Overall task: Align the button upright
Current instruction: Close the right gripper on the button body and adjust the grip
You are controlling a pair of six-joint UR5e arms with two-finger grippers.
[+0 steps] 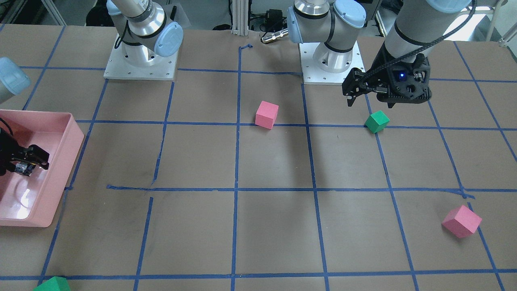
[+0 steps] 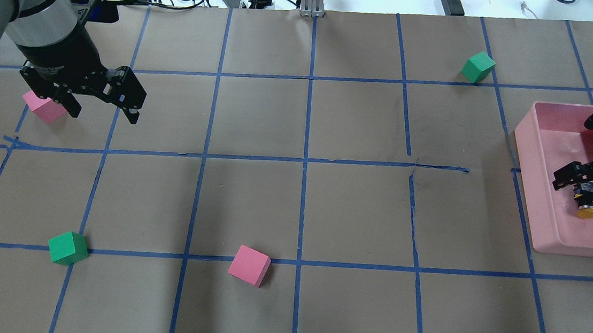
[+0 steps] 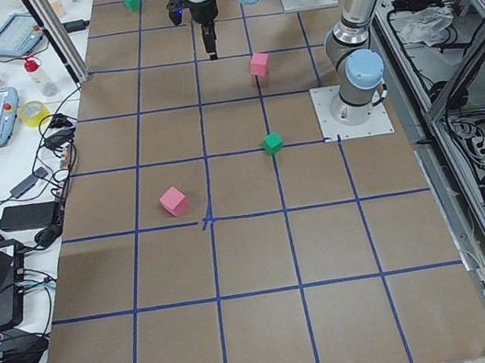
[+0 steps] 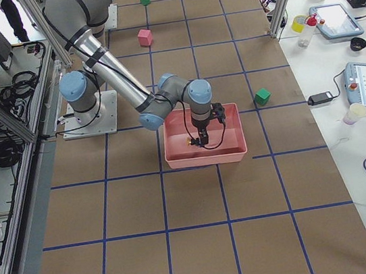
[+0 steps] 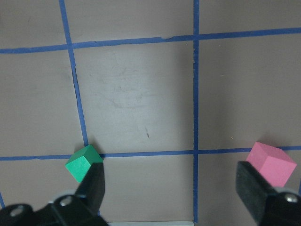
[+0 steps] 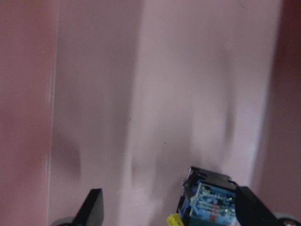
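Observation:
The button is in the pink tray, its yellow cap toward the near side. In the right wrist view its blocky base faces the camera, with a bit of yellow cap beside it. My right gripper is down in the tray, open, with its jaws wide apart. The button sits between them, close against the right finger. I cannot tell if it rests on the tray floor. My left gripper is open and empty, above the table near a pink cube.
A green cube and a pink cube lie near the robot, and another green cube lies at the far right. The left wrist view shows a green cube and a pink cube by the fingers.

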